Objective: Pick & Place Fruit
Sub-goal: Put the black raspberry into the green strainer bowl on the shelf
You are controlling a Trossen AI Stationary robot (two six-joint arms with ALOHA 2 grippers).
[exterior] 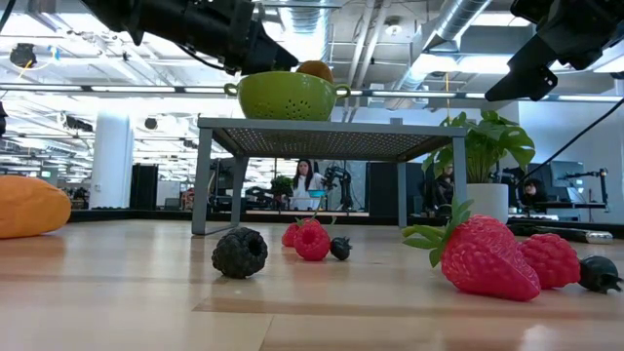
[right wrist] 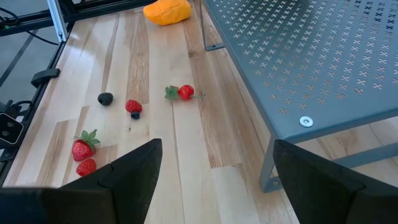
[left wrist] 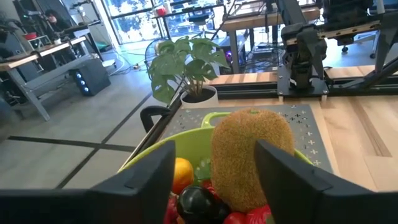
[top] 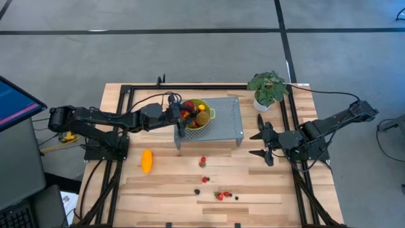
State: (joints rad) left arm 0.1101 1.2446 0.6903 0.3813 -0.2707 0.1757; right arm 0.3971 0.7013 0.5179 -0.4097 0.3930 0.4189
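We are observing left gripper [top: 181, 120] hovering over green colander [top: 211, 114] on grey perforated stand [top: 228, 123], fingers [left wrist: 144, 186] parted, gripping nothing. Kiwi [left wrist: 250, 157] and small fruit sitting inside colander. Right gripper [top: 264, 144] waiting beside stand, fingers wide. Orange fruit [top: 147, 161], strawberries [top: 223, 195] and dark berries [top: 197, 190] lying scattered on wooden surface [top: 171, 190].

Left gripper [top: 181, 120] and right gripper [top: 264, 144] agape.
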